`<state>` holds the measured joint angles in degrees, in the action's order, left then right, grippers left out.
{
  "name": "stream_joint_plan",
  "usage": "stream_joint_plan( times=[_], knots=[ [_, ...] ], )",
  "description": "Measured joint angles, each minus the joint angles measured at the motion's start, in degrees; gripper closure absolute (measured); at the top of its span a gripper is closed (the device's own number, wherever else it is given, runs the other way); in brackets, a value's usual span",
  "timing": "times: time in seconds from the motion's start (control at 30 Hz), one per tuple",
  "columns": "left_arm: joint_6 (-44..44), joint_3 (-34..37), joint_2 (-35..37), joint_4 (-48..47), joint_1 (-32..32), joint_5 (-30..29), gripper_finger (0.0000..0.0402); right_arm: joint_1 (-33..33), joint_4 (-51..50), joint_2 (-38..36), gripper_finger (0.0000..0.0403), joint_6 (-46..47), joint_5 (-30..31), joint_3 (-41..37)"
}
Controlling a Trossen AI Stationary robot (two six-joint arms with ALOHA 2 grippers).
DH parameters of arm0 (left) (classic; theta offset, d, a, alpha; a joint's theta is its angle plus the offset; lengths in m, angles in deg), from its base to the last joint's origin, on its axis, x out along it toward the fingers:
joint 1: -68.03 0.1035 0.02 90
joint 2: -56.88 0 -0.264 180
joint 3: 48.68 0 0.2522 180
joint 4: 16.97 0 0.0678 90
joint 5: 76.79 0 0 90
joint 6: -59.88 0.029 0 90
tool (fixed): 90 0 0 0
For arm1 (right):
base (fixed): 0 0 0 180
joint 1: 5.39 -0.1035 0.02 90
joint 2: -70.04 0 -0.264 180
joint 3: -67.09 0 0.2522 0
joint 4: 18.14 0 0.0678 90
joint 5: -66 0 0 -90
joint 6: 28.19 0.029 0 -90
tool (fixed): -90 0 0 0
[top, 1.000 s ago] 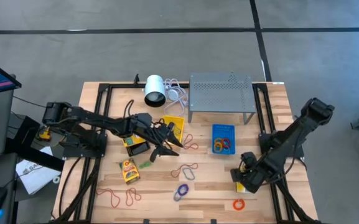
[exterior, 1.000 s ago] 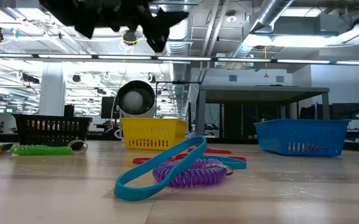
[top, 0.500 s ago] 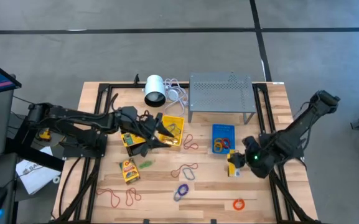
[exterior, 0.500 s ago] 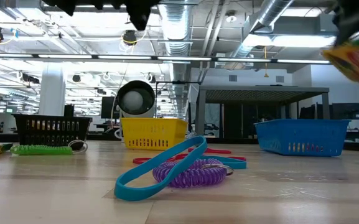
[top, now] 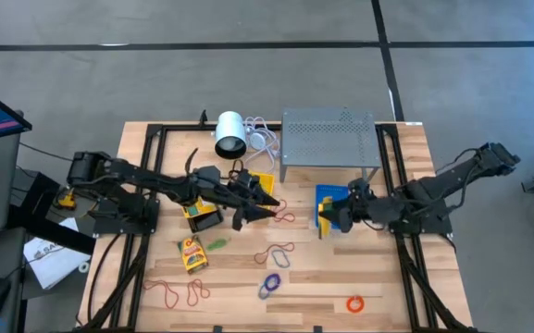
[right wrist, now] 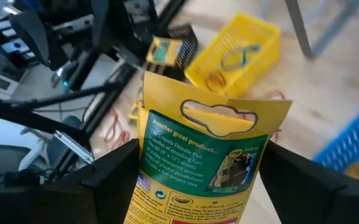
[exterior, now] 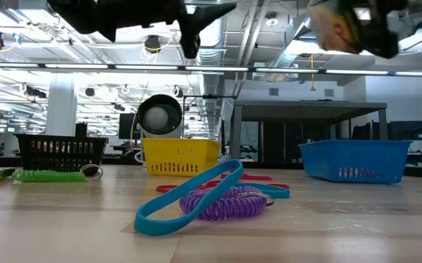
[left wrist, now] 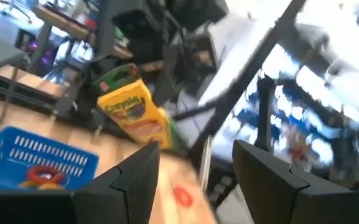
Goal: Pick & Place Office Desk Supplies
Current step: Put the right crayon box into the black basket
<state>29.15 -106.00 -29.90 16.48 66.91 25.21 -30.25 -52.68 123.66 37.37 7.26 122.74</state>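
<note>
- The wooden surface [top: 248, 277] carries a grey metal stand [top: 329, 139] at 12 o'clock.
- The blue bin [top: 332, 205] sits at 3 o'clock, with bands inside.
- The right claw [top: 333, 215], clamped on a yellow packet [right wrist: 198, 168] reading "Crayola Doodle Pad", hangs over that bin.
- The left claw [top: 265, 205], fingers apart, hovers by the yellow bin [top: 257, 187].
- Loose rubber bands [top: 268, 285] lie at 6 o'clock.

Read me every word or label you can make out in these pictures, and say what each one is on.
"Crayola": front of the yellow-and-green packet, seen from the left wrist view.
"Another great product…": back of the same packet, held in the right gripper.
"Crayola Doodle Pad": same back panel.
Smaller print below is too blurred to read.
The packet on the table is too small to read.
</note>
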Motion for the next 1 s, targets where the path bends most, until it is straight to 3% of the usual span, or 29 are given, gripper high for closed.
stream_joint_plan(
  times=[0.13,0.3,0.47,0.7,0.8,0.9,1.0],
  knots=[
    [-0.90,-1.18,-0.50,-2.30,-0.63,-8.61,0.0202,3.80,6.76,-0.43,0.0102,-9.42,-1.11,0.00],
    [0.48,-2.49,-1.11,-0.77,-1.83,-8.52,0.0202,6.91,16.41,-0.36,0.0102,-19.68,-3.92,0.00],
    [0.10,-3.80,-0.97,-2.50,-2.76,-12.23,0.0202,10.36,16.54,-0.09,0.0102,-22.30,-4.32,0.00],
    [6.59,-11.90,-0.97,-23.36,-4.37,-24.05,0.0202,15.44,17.86,3.40,0.0102,-26.81,-2.77,0.00],
    [9.30,-15.65,-0.92,-30.76,-5.88,-32.40,0.0202,17.52,20.88,5.29,0.0102,-29.77,-1.17,0.00],
    [10.17,-17.31,-0.92,-33.05,-7.05,-38.50,0.0202,19.36,25.10,7.20,0.0102,-32.63,-1.18,0.09],
    [9.32,-17.66,-0.92,-33.78,-7.28,-40.46,0.0207,20.75,25.68,9.44,0.0102,-34.91,-1.19,1.64]
  ],
)
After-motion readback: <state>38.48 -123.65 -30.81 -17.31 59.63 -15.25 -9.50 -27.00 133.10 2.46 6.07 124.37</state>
